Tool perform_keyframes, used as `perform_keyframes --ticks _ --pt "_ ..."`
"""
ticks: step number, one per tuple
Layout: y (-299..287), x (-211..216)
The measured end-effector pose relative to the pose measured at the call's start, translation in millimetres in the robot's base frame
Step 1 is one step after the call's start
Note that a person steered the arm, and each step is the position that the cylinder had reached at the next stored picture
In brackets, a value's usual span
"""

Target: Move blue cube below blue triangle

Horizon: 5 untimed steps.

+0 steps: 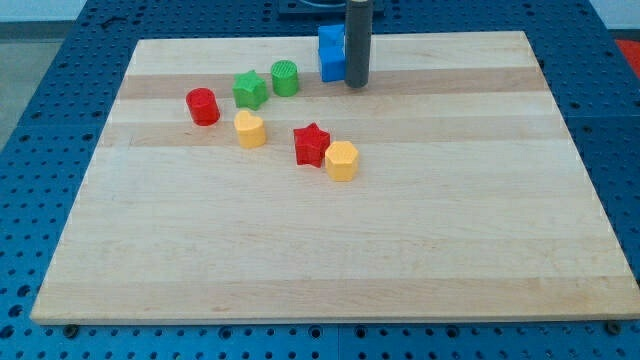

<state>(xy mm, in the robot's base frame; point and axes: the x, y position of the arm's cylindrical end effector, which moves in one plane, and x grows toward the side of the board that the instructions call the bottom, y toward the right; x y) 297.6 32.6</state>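
Bright, even overhead light; soft short shadows (slight blur throughout), no glare.

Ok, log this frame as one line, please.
my tip touching blue blocks' right side | blue blocks stacked in view, top edge, shapes unclear | other blocks untouched

— Where is your rod right now?

— It comes down from the view's top edge, a little right of centre, standing upright and straight.

— And your end?

— My tip [357,84] rests at the board's height near the view's top, well towards the far side.

— What does the rod look like?

— A dark grey cylinder; its upper part runs out of the view.
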Motion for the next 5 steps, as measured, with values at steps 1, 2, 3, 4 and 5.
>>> perform_keyframes --ticks 1,2,3,4,5 --pt "-11 4" --pt "-11 -7" --pt "-11 -23" --pt "-7 -30" --pt "-5 -20"
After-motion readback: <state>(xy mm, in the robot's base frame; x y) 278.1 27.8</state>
